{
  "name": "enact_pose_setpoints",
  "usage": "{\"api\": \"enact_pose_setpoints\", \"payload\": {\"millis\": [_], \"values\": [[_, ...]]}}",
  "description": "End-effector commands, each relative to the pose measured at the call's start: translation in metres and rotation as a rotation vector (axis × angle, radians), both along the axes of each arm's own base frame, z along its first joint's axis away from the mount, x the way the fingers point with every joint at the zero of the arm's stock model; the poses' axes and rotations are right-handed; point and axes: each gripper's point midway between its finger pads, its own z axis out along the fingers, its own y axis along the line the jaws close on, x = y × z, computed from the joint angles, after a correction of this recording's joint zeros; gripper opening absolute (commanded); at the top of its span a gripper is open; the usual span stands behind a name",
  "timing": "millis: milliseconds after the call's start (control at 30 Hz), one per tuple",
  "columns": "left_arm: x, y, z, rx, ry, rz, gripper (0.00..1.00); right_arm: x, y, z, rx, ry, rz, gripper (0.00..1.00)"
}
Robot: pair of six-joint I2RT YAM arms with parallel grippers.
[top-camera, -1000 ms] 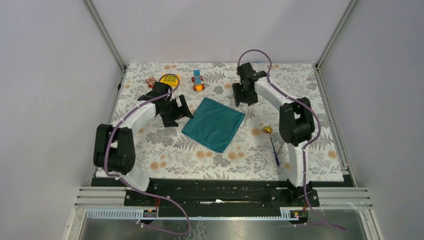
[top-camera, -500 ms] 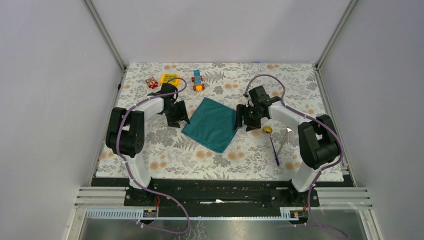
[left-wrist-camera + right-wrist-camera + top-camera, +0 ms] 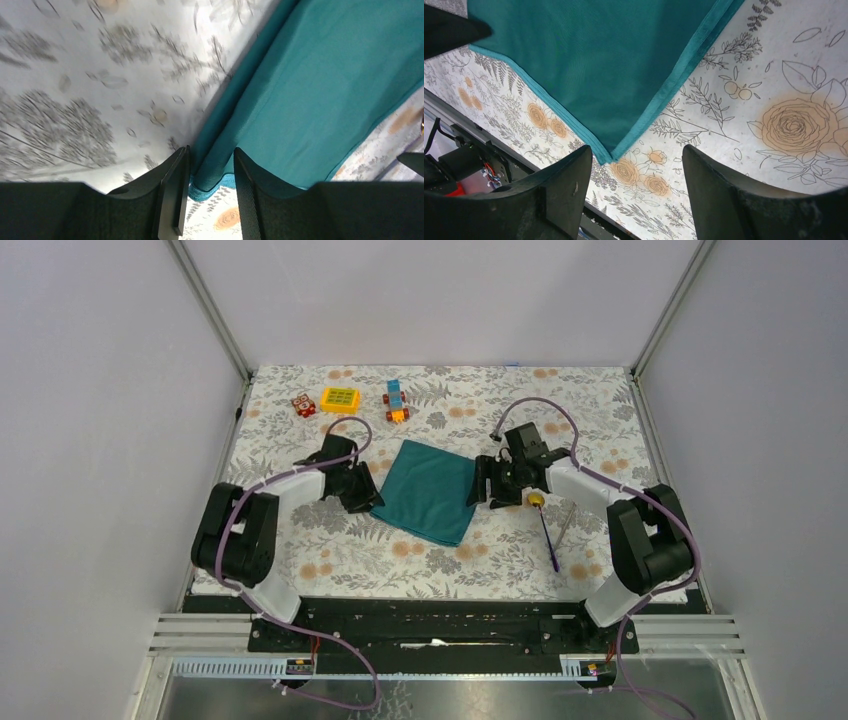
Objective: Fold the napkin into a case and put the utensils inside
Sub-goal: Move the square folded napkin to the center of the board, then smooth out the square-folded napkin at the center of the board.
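The dark teal napkin (image 3: 428, 490) lies folded flat in the middle of the table. My left gripper (image 3: 366, 496) is down at its left corner. In the left wrist view the left gripper (image 3: 211, 150) has its jaws drawn in on a raised ridge of the napkin (image 3: 320, 90) edge, which touches both fingers. My right gripper (image 3: 487, 486) is at the napkin's right corner. In the right wrist view the right gripper (image 3: 636, 150) is open and empty, with the napkin (image 3: 599, 60) corner just ahead of it. The purple-handled utensil (image 3: 546, 528) and the silvery one (image 3: 566, 523) lie to the right.
A yellow block (image 3: 340, 399), a small red toy (image 3: 302, 405) and a colourful block car (image 3: 396, 402) stand at the back left. The floral table cover (image 3: 620, 420) ends at the enclosure walls, with a black rail (image 3: 440, 608) along the near edge.
Both arms came in to the napkin, the left down to its left corner, the right from the back to its right corner. The left jaws narrowed onto the cloth edge.
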Motion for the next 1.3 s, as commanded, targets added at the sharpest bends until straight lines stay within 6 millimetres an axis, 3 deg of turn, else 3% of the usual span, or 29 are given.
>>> {"api": "enact_pose_setpoints", "payload": {"millis": [0, 200, 300, 433, 533, 667, 733, 933, 1100, 1267], "values": [[-0.042, -0.019, -0.013, -0.062, 0.070, 0.061, 0.42, 0.003, 0.004, 0.014, 0.056, -0.059, -0.008, 0.73], [-0.083, -0.051, 0.001, -0.137, 0.047, 0.091, 0.46, -0.004, 0.002, 0.005, 0.047, -0.039, -0.005, 0.73], [-0.088, -0.040, 0.015, -0.097, 0.009, 0.091, 0.64, -0.013, -0.002, 0.004, 0.045, -0.030, 0.001, 0.73], [-0.087, -0.033, 0.045, -0.056, -0.054, 0.031, 0.75, -0.024, -0.004, 0.009, 0.055, -0.020, 0.009, 0.74], [-0.086, -0.052, 0.065, -0.156, -0.083, -0.046, 0.75, -0.027, 0.003, 0.018, 0.104, -0.012, 0.015, 0.75], [-0.078, -0.083, 0.082, -0.293, -0.076, -0.130, 0.61, -0.028, 0.025, 0.029, 0.245, 0.031, 0.034, 0.74], [-0.068, -0.090, 0.088, -0.309, -0.099, -0.140, 0.59, -0.031, 0.037, 0.033, 0.337, 0.064, 0.044, 0.73], [-0.062, -0.097, 0.072, -0.315, -0.082, -0.160, 0.57, -0.041, 0.046, 0.016, 0.400, 0.168, 0.066, 0.69], [-0.076, -0.089, 0.034, -0.283, -0.021, -0.149, 0.57, -0.052, 0.032, -0.018, 0.330, 0.207, 0.046, 0.68], [-0.091, -0.079, 0.011, -0.251, 0.022, -0.140, 0.57, -0.060, 0.013, -0.042, 0.230, 0.214, 0.011, 0.68]]}}
